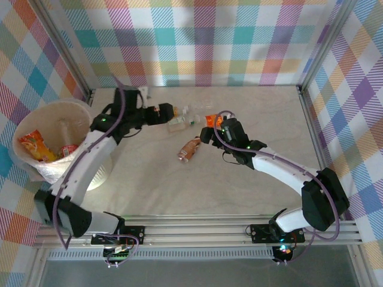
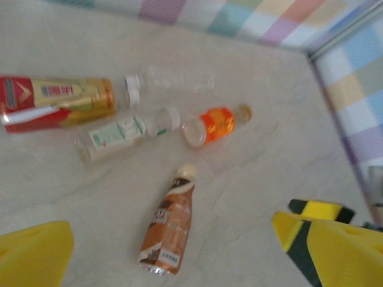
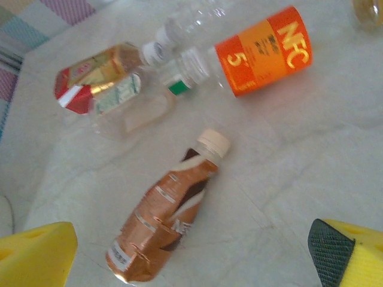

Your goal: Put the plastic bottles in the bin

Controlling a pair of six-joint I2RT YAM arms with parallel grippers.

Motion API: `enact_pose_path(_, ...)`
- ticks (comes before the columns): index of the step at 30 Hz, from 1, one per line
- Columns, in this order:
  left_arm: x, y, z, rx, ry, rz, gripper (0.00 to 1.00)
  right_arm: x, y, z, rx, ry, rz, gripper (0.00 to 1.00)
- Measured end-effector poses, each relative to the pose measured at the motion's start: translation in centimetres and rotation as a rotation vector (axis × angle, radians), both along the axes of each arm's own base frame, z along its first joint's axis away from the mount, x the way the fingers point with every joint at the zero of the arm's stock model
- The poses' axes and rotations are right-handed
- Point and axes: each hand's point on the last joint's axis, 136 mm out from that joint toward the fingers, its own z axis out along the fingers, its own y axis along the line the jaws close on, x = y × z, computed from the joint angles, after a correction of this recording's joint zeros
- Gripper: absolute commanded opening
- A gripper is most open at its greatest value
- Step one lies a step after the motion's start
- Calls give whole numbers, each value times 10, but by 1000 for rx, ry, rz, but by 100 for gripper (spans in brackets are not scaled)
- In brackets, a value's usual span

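Several plastic bottles lie on the table. A brown bottle (image 1: pixel 190 149) with a cream cap lies apart from a cluster: an orange-labelled bottle (image 1: pixel 212 120), a clear one (image 1: pixel 179 124) and others. My left gripper (image 1: pixel 172 111) hangs open at the cluster's left end, with the brown bottle (image 2: pixel 170 224) ahead of it, beyond the yellow fingers (image 2: pixel 33 257). My right gripper (image 1: pixel 208 133) is open too, above the brown bottle (image 3: pixel 167 221), with the orange bottle (image 3: pixel 263 51) beyond. The red-gold bottle (image 2: pixel 57 103) lies flat. The bin (image 1: pixel 21 134) stands far left and holds some bottles (image 1: pixel 35 146).
Plaid walls (image 1: pixel 203 36) and metal frame posts (image 1: pixel 311 119) close in the table on three sides. My left arm (image 1: pixel 90 152) runs close past the bin's right rim. A clear green-labelled bottle (image 2: pixel 119 136) and a bare clear one (image 2: pixel 173 79) lie in the cluster.
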Motion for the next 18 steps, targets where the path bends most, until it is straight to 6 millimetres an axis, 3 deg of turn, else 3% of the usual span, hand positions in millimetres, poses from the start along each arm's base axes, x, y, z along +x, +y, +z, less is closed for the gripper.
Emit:
enact_pose_path(9,4,-58,-124,251,228,-126,93,-13,-19,-1,-42,21,-39,100)
enact_pose_path(14,5,-78,-170,379,290,-200,84,-17,-33,11,-61,-19,-70,100)
enact_pose_path(18,4,-86,-194,427,331,-238,84,-21,-43,13,-91,-41,-86,100)
